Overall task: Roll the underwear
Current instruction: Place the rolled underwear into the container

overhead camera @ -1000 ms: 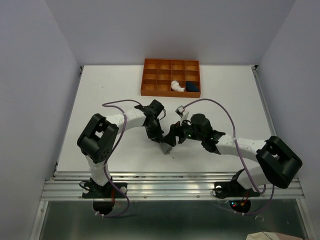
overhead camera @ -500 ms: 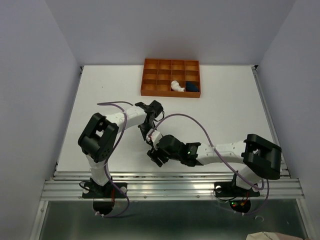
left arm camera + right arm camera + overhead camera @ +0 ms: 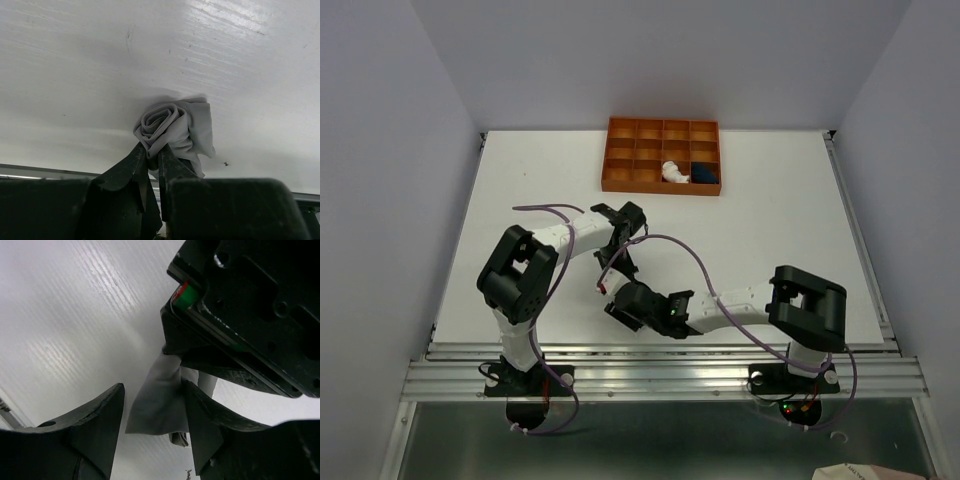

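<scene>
The grey underwear (image 3: 172, 127) is wound into a roll and rests on the white table. My left gripper (image 3: 152, 156) is shut on the near end of the roll. In the right wrist view a loose grey flap (image 3: 159, 402) hangs below the left gripper's black body (image 3: 240, 310). My right gripper (image 3: 152, 390) is open, with its fingers on either side of that flap. In the top view the left gripper (image 3: 617, 270) and the right gripper (image 3: 618, 302) meet near the table's front middle and hide the grey cloth. The pink-white underwear (image 3: 673, 172) and the navy underwear (image 3: 705, 174) lie in the tray.
An orange compartment tray (image 3: 638, 140) stands at the back middle of the table. The table's front metal rail (image 3: 660, 355) runs just in front of the right gripper. Purple cables loop over both arms.
My right arm has swung from the right of centre toward the near left, bringing its open gripper up against the left gripper's cloth. The left gripper has shifted only slightly and kept its hold.
</scene>
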Motion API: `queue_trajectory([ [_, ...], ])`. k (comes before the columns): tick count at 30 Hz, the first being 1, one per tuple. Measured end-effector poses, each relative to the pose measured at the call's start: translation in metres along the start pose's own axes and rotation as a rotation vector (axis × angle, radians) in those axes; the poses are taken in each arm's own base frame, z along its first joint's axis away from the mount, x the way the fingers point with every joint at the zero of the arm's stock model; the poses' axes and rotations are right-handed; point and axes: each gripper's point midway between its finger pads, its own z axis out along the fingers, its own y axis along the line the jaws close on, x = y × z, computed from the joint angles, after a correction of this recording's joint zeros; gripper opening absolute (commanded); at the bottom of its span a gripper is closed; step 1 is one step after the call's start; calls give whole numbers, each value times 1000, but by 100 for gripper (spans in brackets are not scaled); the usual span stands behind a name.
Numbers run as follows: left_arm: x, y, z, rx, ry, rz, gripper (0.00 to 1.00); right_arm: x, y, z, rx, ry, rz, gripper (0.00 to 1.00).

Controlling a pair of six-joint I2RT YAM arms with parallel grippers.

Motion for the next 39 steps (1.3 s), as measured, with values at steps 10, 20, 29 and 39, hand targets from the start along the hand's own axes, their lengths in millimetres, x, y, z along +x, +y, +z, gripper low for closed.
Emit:
queue_trajectory([
  [10, -2, 0, -2, -5, -9, 7, 11, 8, -13, 12, 112, 41, -41, 22],
  [20, -25, 2, -8, 2, -57, -10, 59, 16, -24, 12, 184, 17, 19, 1],
  [29, -108, -6, -62, 167, -291, -109, 61, 13, -68, -7, 21, -44, 354, 1],
  [39, -175, 5, -104, 301, -482, -150, 63, -16, -111, -6, -87, -157, 564, 1],
])
